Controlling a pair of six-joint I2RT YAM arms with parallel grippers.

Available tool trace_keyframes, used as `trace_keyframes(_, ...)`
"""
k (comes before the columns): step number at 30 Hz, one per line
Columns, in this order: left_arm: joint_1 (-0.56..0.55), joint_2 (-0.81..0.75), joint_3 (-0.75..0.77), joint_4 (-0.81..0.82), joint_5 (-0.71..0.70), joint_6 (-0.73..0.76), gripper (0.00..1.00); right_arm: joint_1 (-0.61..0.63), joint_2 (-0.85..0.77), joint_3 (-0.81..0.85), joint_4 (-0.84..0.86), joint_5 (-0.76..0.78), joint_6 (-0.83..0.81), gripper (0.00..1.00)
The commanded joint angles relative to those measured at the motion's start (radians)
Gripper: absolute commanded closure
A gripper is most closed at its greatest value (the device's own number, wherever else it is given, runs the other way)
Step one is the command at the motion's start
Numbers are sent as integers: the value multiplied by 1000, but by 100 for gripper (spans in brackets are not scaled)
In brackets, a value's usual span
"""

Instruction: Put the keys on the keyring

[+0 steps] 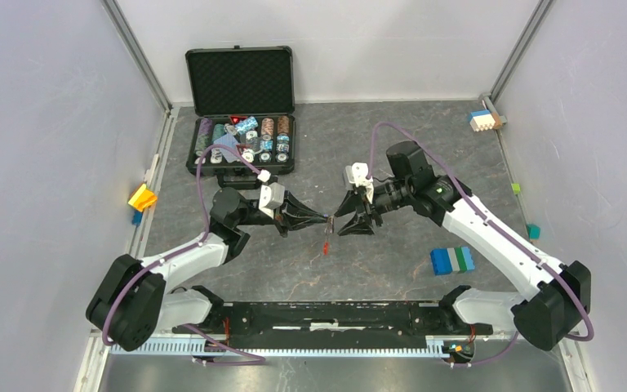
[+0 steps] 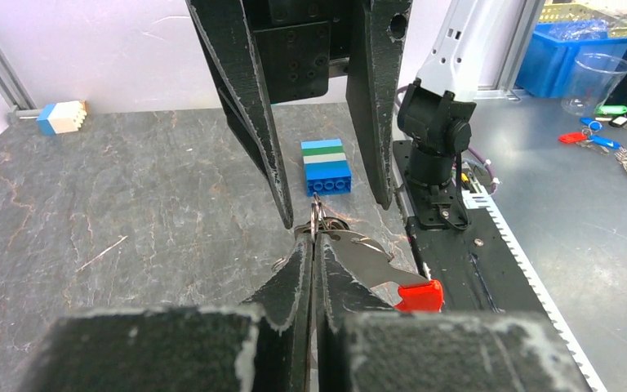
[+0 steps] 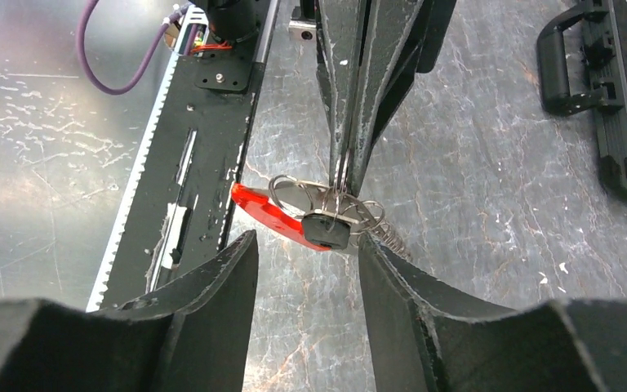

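- We see the keyring point(image 3: 290, 192) held up off the table point(image 1: 408, 163), between the two arms and near the middle of the work area. Its red tag point(image 3: 265, 211) hangs to one side and slopes downward.
- The key point(image 3: 326, 231), with its black head, sits right at the cluster of wire loops and touches the tag. We judge it is on the ring or very nearly so, but the loops overlap and we cannot tell whether it is fully threaded.
- The left gripper point(image 3: 341, 189) has its claw pinched narrow on the ring wire and carries the whole bunch.
- The right gripper point(image 3: 308, 242) has its claw partly open. One finger stands on each side of the key, neither touches it, and it holds nothing.
- What is left, as we judge it, is to confirm the key hangs free on the ring and to thread on any further keys. We see no other loose key on the table.
- At the far side stands a black case point(image 1: 191, 147) with its lid point(image 1: 239, 79) raised. Inside are rows of poker chips point(image 1: 268, 129) and a few small pieces we cannot make out.
- In the left wrist view, off the table, a blue bin point(image 2: 555, 77) holds something pale, and a clear cup point(image 2: 592, 77) stands beside it, its contents unclear.
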Motion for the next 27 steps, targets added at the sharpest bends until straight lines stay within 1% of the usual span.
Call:
trace_keyframes(1, 5, -18, -3, 61, -10, -20, 98, -3, 24, 22, 46, -60, 19, 47)
trace_keyframes(5, 3, -15, -1, 57, -10, -17, 98, -2, 42, 25, 62, -73, 38, 50)
trace_keyframes(9, 3, -16, -3, 50, -8, -9, 98, -3, 50, 28, 81, -73, 56, 59)
trace_keyframes(13, 3, -20, -4, 31, -5, 8, 98, -2, 50, 36, 80, -68, 61, 62)
trace_keyframes(17, 3, -19, -1, 21, 4, 14, 98, -2, 56, 36, 84, -65, 66, 62)
trace_keyframes(20, 3, -21, -1, 6, 8, 27, 98, -2, 58, 42, 83, -65, 65, 60)
trace_keyframes(24, 3, -24, -2, -14, 14, 44, 98, -2, 56, 61, 71, -49, 57, 60)
trace_keyframes(27, 3, -26, -2, -20, 17, 48, 98, -3, 59, 80, 50, -35, 45, 63)
